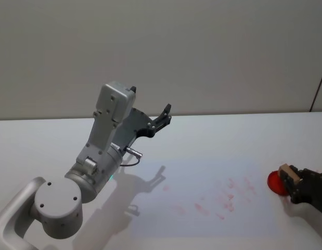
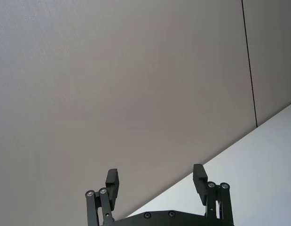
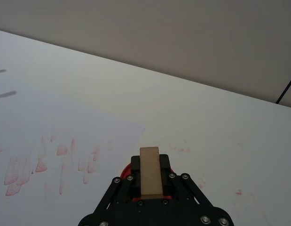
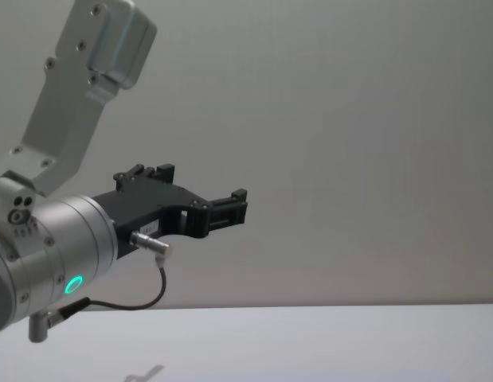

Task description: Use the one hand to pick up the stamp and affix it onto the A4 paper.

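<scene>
One gripper (image 3: 150,181) clamps the stamp (image 3: 150,170), apparently lengthwise along the fingers.

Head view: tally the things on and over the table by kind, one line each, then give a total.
Claws: 2, left raised and open, right shut on the stamp
Stamps: 1
Red ink pads: 1
Paper sheets: 1, with red marks
Total: 5
</scene>
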